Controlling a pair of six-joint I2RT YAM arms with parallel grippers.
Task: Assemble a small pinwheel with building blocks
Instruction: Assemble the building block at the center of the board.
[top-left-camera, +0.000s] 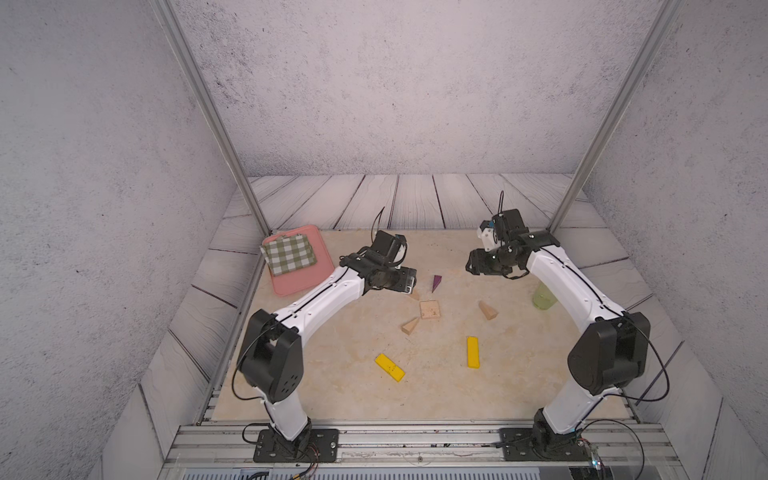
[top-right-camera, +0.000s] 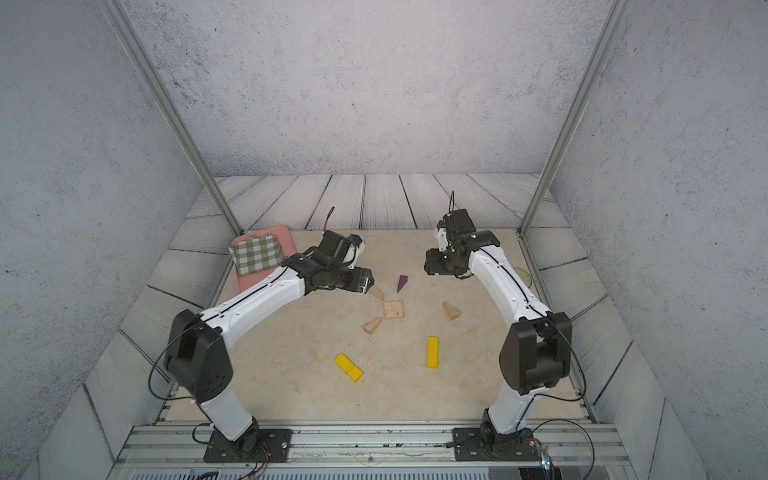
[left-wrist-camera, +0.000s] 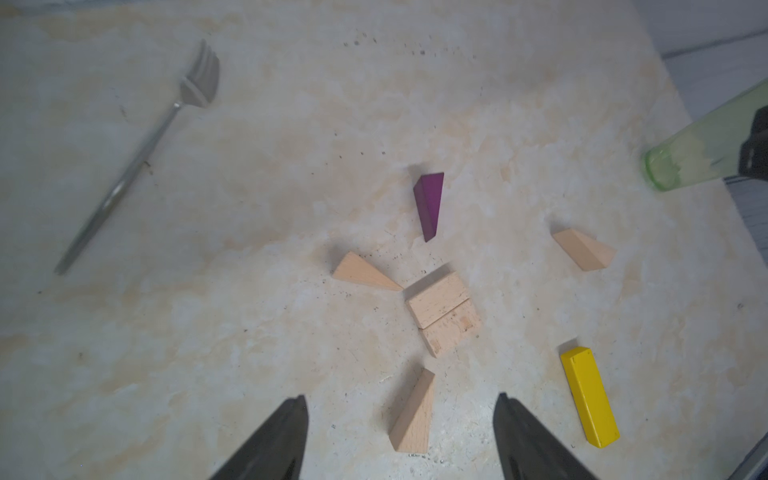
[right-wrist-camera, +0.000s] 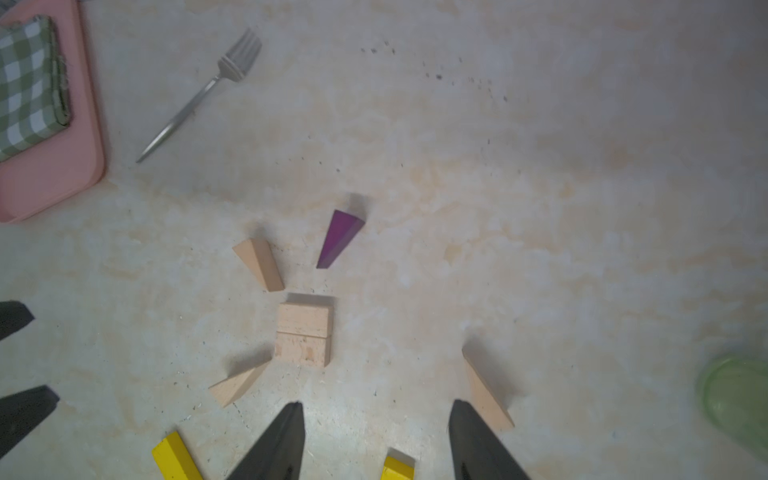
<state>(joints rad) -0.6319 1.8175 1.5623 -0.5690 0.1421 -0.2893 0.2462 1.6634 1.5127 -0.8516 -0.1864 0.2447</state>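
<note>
Your left gripper (left-wrist-camera: 402, 398) is hovering over the table (left-wrist-camera: 187, 332) with its jaws spread wide, gripping nothing; a tan wedge (left-wrist-camera: 413, 411) is lying below the gap between its fingers; the tan square (left-wrist-camera: 442, 313), two blocks side by side, is sitting just ahead of that wedge; a second wedge (left-wrist-camera: 365, 274) is pointing at its corner; the purple wedge (left-wrist-camera: 430, 203) is lying farther ahead, apart from the square; a yellow bar (left-wrist-camera: 590, 395) is lying off beside one finger; your right gripper (right-wrist-camera: 377, 403) is standing open and empty too, with a third wedge (right-wrist-camera: 486, 395) lying beside one of its fingers.
</note>
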